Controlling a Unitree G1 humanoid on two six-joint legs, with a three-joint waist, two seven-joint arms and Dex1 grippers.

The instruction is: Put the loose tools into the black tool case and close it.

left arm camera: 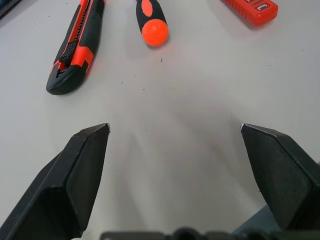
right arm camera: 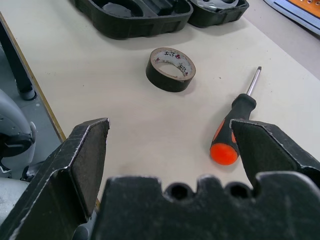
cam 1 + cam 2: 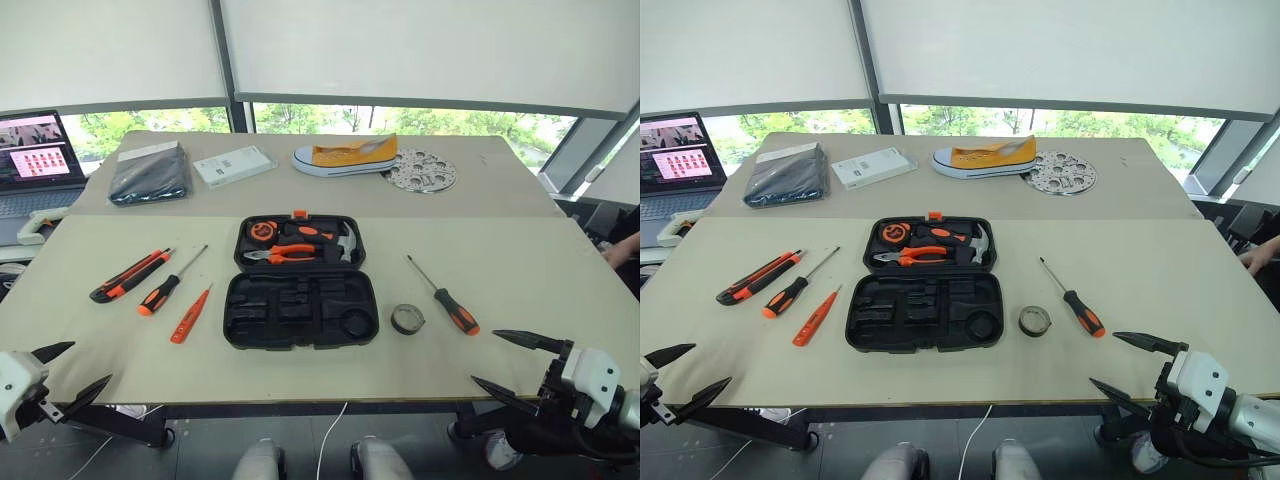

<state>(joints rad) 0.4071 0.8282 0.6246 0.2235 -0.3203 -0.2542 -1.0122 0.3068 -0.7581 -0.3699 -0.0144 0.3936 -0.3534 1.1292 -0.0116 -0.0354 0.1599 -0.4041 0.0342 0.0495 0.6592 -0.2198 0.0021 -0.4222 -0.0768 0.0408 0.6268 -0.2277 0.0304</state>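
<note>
**A:** Lying open at the centre of the head view is the case (image 3: 300, 283). Its far half already holds pliers, a hammer and a tape measure; its near half shows bare moulded slots. Where are the loose tools?

**B:** Left of the case lie the knife (image 3: 128, 276), a screwdriver (image 3: 171, 282) and the slim tester (image 3: 190, 314), close together and fanned at a slant. Right of the case sits the tape roll (image 3: 407, 319), with the second screwdriver (image 3: 444, 297) just beyond it.

**A:** And the grippers?

**B:** The left gripper (image 3: 64, 371) hangs at the lower left corner, the right gripper (image 3: 516, 360) at the lower right. Both are spread wide and grasping nothing, poised over the near table edge (image 3: 300, 395).

**A:** What could go wrong from here?

**B:** My guesses. The three left-hand tools lie so near each other that wide jaws reaching for one may nudge its neighbour. The round-handled screwdrivers could roll if grazed, perhaps toward that near edge. The tape roll lies flat, so a pinch across its rim may slip. A tool dropped askew, not seated in its own slot, would stand proud and stop the lid from latching. The case itself may also slide when pushed shut.
</note>
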